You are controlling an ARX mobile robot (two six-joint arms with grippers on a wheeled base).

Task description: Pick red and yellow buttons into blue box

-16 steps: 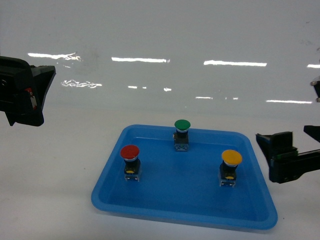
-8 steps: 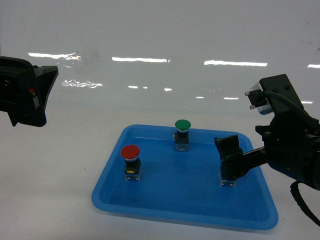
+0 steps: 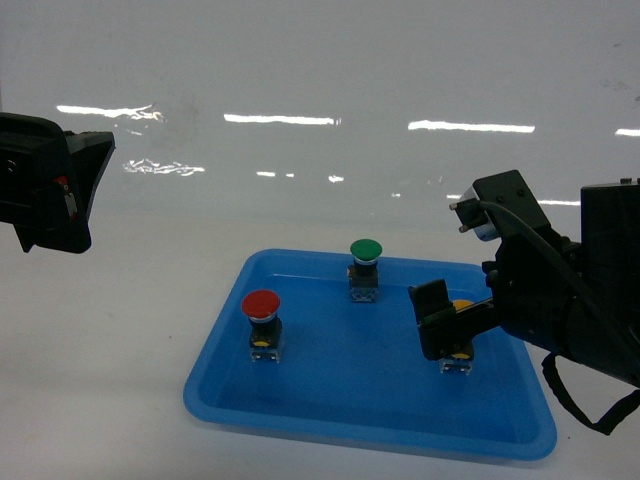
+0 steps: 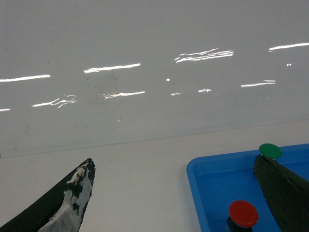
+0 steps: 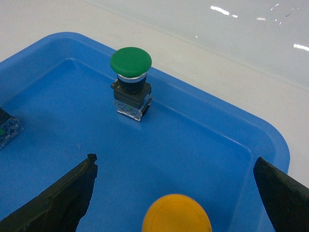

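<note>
Since the earlier frame, right gripper point(image 3: 447, 322) has advanced over the yellow button point(image 5: 176, 213) in the shallow tray point(image 3: 300, 415), jaws wide. Step: approach. Next: descend, close. Left gripper point(image 4: 178, 193) open, idle.

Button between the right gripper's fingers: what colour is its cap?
Yellow, clearest in the right wrist view.

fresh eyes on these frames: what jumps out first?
Three mushroom-head push buttons standing in a shallow blue plastic tray: red-capped at left, green-capped at the back, yellow-capped at right. The right gripper hangs open, straddling the yellow one, while the left gripper, also open, sits off the tray's left side.
</note>
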